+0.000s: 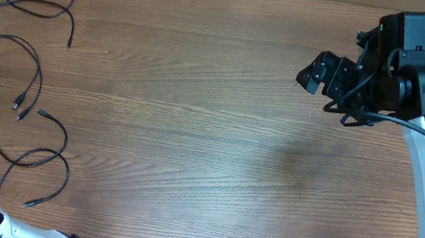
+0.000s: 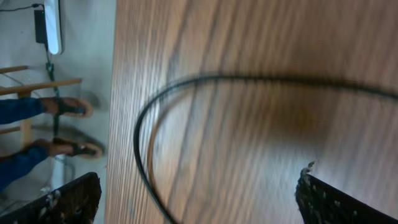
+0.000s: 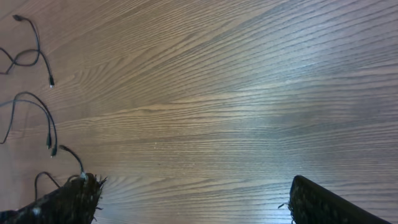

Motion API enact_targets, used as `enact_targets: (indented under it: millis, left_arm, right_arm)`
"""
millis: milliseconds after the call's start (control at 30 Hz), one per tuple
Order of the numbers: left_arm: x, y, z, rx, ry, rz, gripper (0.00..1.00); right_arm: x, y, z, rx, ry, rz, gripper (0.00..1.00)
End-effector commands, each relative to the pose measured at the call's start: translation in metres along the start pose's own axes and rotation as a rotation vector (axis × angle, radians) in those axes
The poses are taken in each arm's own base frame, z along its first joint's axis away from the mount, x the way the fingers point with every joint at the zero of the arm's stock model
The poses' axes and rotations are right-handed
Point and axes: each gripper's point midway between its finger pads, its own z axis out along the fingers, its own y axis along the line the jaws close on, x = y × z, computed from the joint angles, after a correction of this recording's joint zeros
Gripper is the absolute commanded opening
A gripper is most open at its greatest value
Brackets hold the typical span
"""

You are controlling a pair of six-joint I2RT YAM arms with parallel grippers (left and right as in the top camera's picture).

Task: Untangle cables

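Black ribbed fingers (image 2: 68,200) of the left gripper (image 2: 199,182) stand wide apart near the table's front-left edge and hold nothing. Between them, flat on the wood, a thin cord (image 2: 137,144) bends in an open loop. The close view is blurred, so I can only guess that it belongs to the lowest cable (image 1: 65,142).

Farther out, the cables are gathered on the left side of the table (image 1: 210,136). The top cable (image 1: 69,30) lies by itself near the far corner. The middle cable (image 1: 38,81) arcs below it, with its plugs ending just beside one plug of the lowest cable, though the two don't clearly cross. Well apart on the other side, the right gripper (image 3: 194,186) hangs over bare wood with its jaws spread and nothing in them.

By my reading, the step in hand is laying out the last cord, and the sorting looks nearly finished. The next move calls for lifting the left arm straight up so that neither finger drags the loop. After that, the spot where the middle and lowest plugs meet should be checked, and one end nudged clear if they overlap.
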Motion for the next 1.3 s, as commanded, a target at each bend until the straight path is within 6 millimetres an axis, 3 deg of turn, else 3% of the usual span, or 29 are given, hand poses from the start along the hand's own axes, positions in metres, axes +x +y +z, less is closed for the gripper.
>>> enact_targets:
  millis: [0, 100, 267, 567, 767, 1000, 1267]
  left_arm:
    - [-0.01, 0.012, 0.009, -0.014, -0.031, -0.024, 1.0]
    - [-0.019, 0.006, 0.021, 0.07, -0.042, -0.066, 0.95]
    - [-0.029, -0.012, 0.036, 0.204, -0.094, 0.049, 0.93]
    - [-0.02, -0.016, 0.051, 0.211, -0.109, 0.156, 0.96]
    - [-0.002, -0.015, 0.061, 0.201, -0.051, 0.239, 0.95]
    - [0.0, -0.023, 0.06, 0.246, -0.048, 0.294, 0.8]
    - [0.004, -0.028, 0.067, 0.26, -0.034, 0.298, 0.77]
  right_arm:
    - [-0.004, 0.0, -0.003, 0.008, -0.023, -0.011, 0.96]
    - [-0.006, 0.002, -0.003, 0.003, -0.033, -0.014, 0.96]
    - [-0.01, 0.004, -0.003, -0.005, -0.045, -0.011, 0.96]
    - [-0.01, 0.005, -0.003, -0.01, -0.048, 0.014, 0.96]
    - [-0.01, 0.005, -0.003, -0.01, -0.048, 0.014, 0.96]
    - [-0.011, 0.005, -0.003, -0.011, -0.051, 0.013, 0.96]
    - [-0.016, 0.008, -0.003, -0.022, -0.072, 0.006, 0.96]
